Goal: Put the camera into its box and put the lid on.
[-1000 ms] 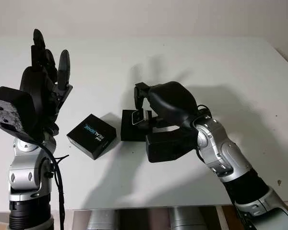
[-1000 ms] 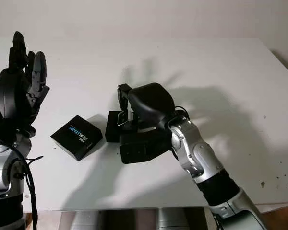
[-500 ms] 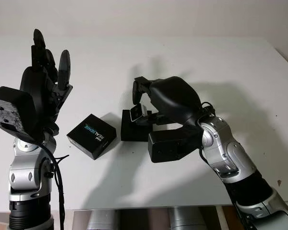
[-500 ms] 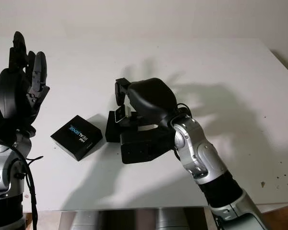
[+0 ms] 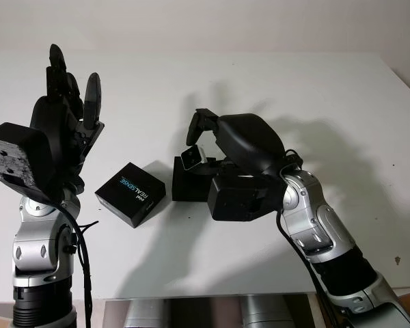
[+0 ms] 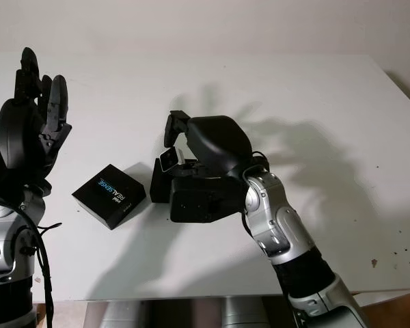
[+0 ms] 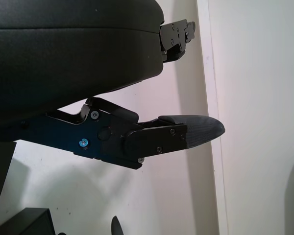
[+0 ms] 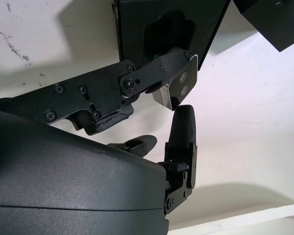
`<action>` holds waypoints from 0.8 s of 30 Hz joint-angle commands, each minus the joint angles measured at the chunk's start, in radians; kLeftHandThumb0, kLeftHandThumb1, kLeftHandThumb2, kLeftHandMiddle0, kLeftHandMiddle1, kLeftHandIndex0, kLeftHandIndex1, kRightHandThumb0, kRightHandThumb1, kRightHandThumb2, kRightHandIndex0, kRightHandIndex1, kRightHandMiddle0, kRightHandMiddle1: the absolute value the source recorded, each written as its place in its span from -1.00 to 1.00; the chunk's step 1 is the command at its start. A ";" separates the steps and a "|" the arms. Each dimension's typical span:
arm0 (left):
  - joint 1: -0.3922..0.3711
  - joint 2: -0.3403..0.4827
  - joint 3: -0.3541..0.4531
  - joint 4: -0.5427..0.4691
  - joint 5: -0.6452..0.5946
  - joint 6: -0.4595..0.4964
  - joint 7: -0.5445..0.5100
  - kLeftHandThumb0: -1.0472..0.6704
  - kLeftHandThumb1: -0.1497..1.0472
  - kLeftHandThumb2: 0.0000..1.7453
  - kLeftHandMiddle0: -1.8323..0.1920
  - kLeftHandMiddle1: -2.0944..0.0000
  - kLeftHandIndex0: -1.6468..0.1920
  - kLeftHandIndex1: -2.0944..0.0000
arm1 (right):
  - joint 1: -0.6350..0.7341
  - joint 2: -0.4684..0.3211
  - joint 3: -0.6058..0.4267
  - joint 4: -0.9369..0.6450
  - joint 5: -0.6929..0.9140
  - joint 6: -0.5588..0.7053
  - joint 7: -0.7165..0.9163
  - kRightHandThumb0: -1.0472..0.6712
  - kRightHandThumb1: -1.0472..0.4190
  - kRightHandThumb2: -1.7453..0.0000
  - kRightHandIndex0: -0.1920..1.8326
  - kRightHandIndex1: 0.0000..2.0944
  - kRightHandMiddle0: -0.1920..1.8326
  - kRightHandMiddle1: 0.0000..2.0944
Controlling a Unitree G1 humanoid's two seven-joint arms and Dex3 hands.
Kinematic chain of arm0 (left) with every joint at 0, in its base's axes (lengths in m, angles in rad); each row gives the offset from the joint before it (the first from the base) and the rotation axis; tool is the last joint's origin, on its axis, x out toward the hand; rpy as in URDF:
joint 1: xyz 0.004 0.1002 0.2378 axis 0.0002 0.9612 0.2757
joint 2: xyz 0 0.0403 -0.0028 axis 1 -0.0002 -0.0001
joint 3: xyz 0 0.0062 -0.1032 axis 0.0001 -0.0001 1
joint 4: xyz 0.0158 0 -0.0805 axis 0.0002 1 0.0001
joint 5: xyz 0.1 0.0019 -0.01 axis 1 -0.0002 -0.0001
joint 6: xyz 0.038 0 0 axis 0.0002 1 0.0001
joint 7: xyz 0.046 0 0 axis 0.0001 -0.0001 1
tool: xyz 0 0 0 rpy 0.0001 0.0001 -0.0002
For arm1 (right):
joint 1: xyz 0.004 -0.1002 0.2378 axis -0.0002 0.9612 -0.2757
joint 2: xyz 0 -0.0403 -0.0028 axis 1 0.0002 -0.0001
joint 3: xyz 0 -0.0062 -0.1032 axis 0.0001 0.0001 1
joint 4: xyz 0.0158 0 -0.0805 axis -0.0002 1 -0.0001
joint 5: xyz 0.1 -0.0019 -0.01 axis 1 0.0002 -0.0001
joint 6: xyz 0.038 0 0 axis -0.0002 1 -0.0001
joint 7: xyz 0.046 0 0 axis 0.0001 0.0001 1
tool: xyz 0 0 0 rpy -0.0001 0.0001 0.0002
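Observation:
My right hand (image 5: 195, 145) is shut on the small silver camera (image 5: 191, 158), pinching it between two fingers just above the open black box (image 5: 186, 186). In the right wrist view the camera (image 8: 179, 86) hangs over the near edge of the box (image 8: 137, 29), whose dark foam cut-out is bare. The black lid (image 5: 130, 193), printed with blue and white lettering, lies flat on the table to the left of the box. My left hand (image 5: 67, 102) is raised at the left, open, well above and to the left of the lid.
The white table (image 5: 342, 102) stretches far back and to the right, with its front edge near the bottom of the eye views. A wall rises behind the table.
My right hand has carried the camera a little up and to the left over the box, and its wrist has turned. The left hand, lid and box have stayed put.

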 commanded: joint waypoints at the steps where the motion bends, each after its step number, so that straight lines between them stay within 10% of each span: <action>1: -0.008 0.015 0.001 -0.012 0.006 -0.010 -0.004 -0.52 1.00 -0.40 1.00 1.00 1.00 1.00 | -0.008 0.004 -0.008 0.005 0.012 -0.002 -0.010 -0.25 -0.90 0.94 -0.36 -0.96 -0.49 0.43; 20: -0.010 0.011 0.004 -0.007 0.002 -0.013 -0.003 -0.53 1.00 -0.43 1.00 1.00 1.00 1.00 | 0.066 0.058 -0.037 -0.147 0.118 0.154 0.058 -0.25 -0.93 0.93 -0.40 -0.96 -0.59 0.62; 24: -0.008 0.013 0.004 -0.008 0.000 -0.007 -0.007 -0.52 1.00 -0.42 1.00 1.00 1.00 1.00 | 0.082 0.052 -0.045 -0.195 0.126 0.156 0.062 -0.38 -0.95 0.94 -0.45 -0.97 -0.68 0.34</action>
